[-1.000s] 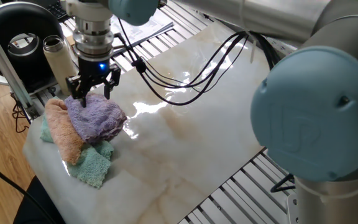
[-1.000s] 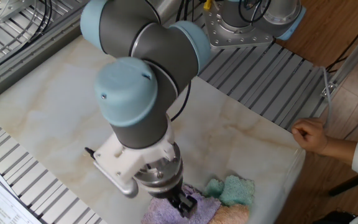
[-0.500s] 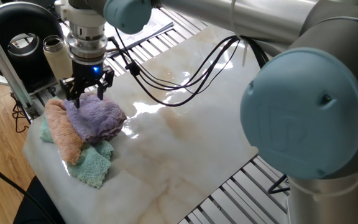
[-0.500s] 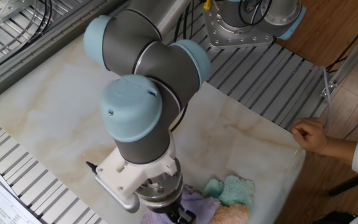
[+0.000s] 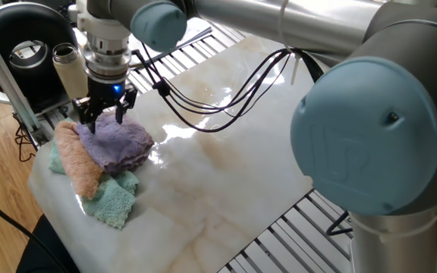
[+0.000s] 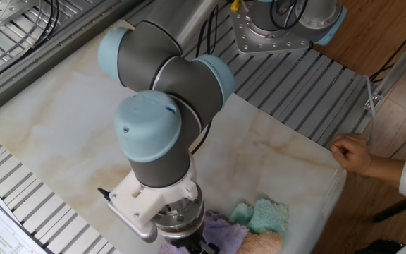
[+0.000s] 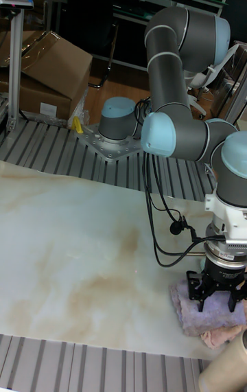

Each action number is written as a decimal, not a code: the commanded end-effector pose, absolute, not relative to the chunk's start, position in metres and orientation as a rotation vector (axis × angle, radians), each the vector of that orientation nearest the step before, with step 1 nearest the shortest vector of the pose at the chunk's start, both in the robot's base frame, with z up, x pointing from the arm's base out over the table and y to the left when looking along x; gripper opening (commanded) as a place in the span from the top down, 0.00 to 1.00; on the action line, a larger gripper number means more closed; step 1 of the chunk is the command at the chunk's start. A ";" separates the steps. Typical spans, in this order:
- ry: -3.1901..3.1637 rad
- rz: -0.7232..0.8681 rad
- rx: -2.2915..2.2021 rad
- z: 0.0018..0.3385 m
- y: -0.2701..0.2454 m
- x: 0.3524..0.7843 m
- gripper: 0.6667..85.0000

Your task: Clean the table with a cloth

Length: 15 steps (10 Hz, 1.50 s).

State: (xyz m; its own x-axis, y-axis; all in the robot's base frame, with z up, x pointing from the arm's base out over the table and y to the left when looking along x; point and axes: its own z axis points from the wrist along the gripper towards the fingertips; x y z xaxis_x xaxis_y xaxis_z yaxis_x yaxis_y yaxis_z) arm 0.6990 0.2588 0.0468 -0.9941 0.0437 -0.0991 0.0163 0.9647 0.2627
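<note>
A small fluffy lavender terry cloth [image 5: 116,142] is heaped near a corner of the glossy cream marble table [image 5: 226,174], against peach [image 5: 78,159] and teal [image 5: 114,201] terry cloths. Soft and light, it is best pinched at its crown. The two-finger gripper [image 5: 105,115] is seen spread open above it.

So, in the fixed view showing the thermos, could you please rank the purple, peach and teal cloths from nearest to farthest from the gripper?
From the gripper:
1. Purple cloth, directly beneath the fingers.
2. Peach cloth, beside it toward the table edge.
3. Teal cloth, at the near corner.
</note>
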 end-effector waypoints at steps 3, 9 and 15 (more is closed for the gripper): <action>2.997 0.464 0.044 0.045 0.264 0.702 0.80; 3.034 0.427 -0.011 0.065 0.238 0.689 0.99; 3.087 0.352 -0.121 0.070 0.197 0.655 0.99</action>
